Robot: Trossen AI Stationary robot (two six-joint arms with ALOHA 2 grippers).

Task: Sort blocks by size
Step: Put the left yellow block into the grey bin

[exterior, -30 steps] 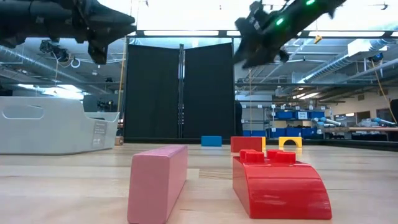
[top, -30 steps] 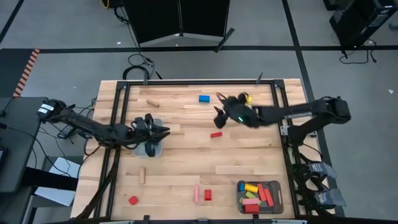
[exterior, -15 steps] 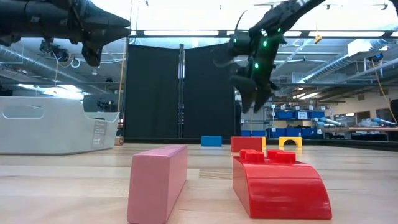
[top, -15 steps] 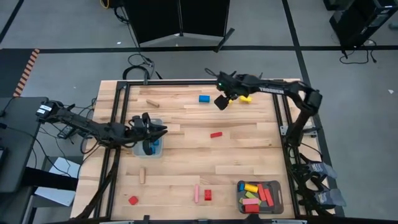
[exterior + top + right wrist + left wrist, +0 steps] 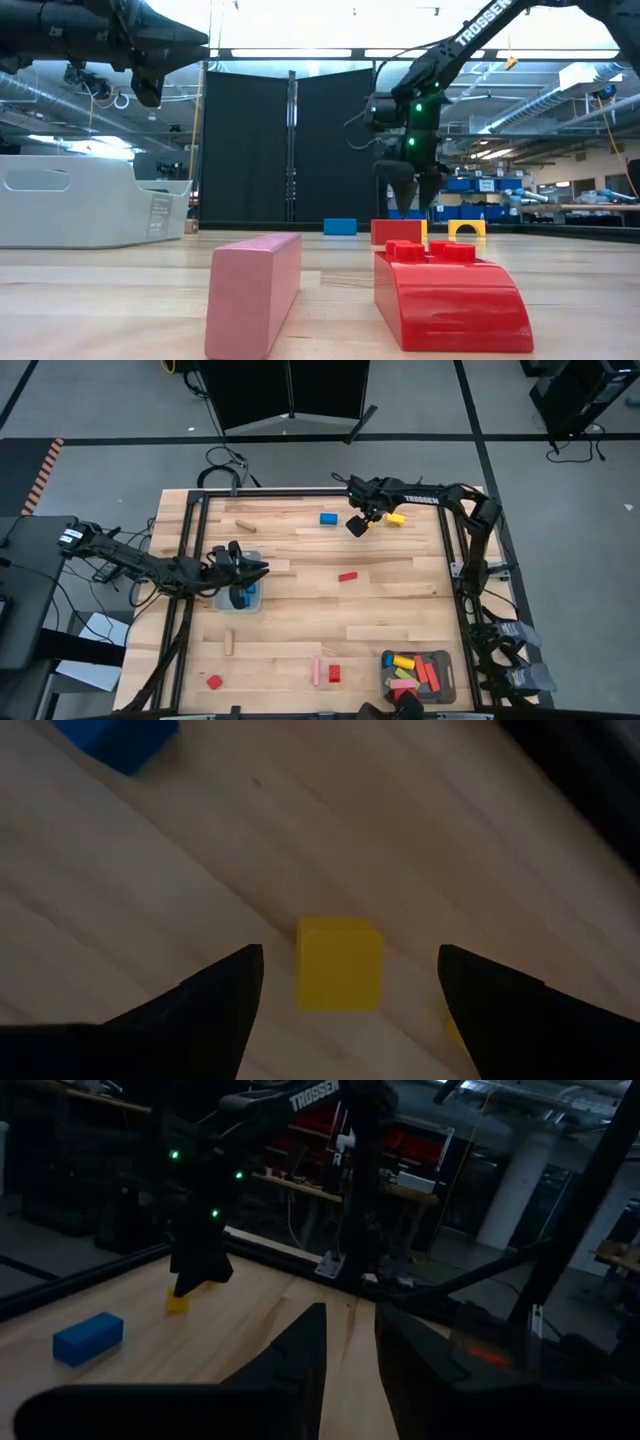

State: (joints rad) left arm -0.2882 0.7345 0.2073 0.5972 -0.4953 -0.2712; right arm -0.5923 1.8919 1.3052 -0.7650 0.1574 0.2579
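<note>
My right gripper is open at the far side of the table and points down. Its fingers stand on either side of a small yellow cube without touching it; the cube lies flat on the wood. The left wrist view shows this cube under that gripper. A blue block lies to the cube's left and a yellow arch to its right. My left gripper hovers over a grey tray, empty, its fingers a narrow gap apart. A blue block lies in that tray.
A red block lies mid-table. Two plain wooden bars lie on the left. A red piece, a pink bar and a red cube lie near the front edge. A second grey tray at front right holds several blocks.
My right gripper has gone from mid-table toward the far edge, turned to point down, and come down over the yellow cube, staying open.
</note>
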